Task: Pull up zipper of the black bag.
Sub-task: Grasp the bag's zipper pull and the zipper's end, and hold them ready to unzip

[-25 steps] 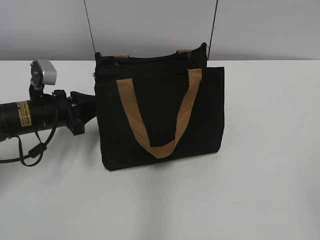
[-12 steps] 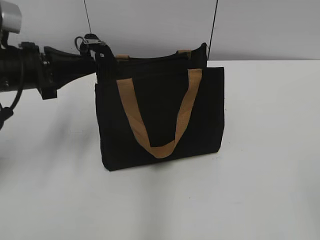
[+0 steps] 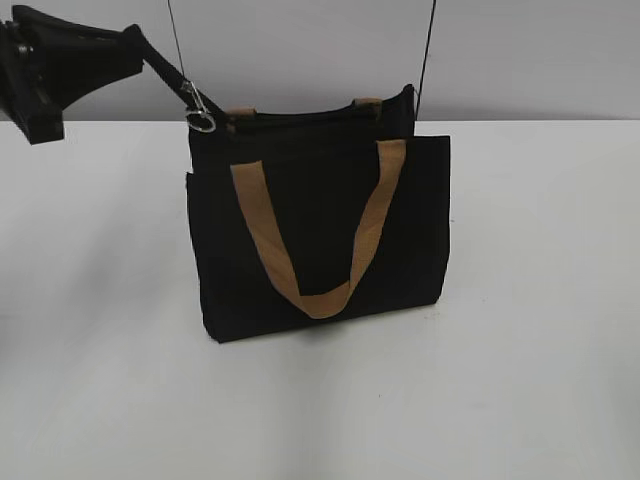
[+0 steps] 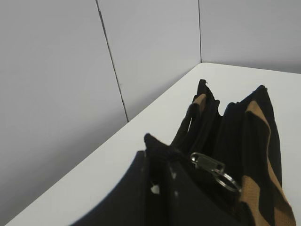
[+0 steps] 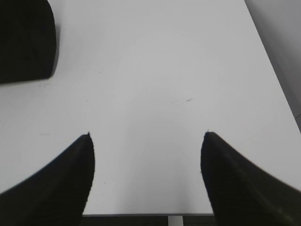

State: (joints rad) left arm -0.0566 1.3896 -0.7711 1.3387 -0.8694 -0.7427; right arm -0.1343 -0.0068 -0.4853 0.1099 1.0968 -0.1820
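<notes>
Nearest in the ext. view, the white table [image 3: 520, 380] is seen bare in front. The black bag [image 3: 320, 235] is stood upright approx. mid-table, w/ a tan handle [image 3: 318, 225] hung in a V down its front face. A second tan handle [image 3: 243, 112] is partly seen behind the top edge. Two thin dark lines [image 3: 427, 50] are run up the wall behind the bag & out of frame.

At the bag's top left corner, the zipper [image 3: 199, 110] pull w/ its silver ring is seen drawn up & to the left, away from the bag. The end of the black fabric strip it hangs on is pinched by the left gripper [image 3: 150, 48], which is reached in from the upper left, above table level. In the left wrist view the gripper's black fingers [image 4: 141, 188] are closed together low in frame, w/ the metal pull tab [image 4: 210, 165] & ring just beyond them; the exact contact pt is hidden by the fingers. The bag's top is seen parted beyond the tab, tan webbing at the right.

The right gripper [image 5: 146, 155] is shown only in its own wrist view: fingers spread wide, nothing between them, held over bare table, a dark shape [image 5: 26, 40] at upper left.

Farthest back, a grey wall [image 3: 540, 55] is seen.
</notes>
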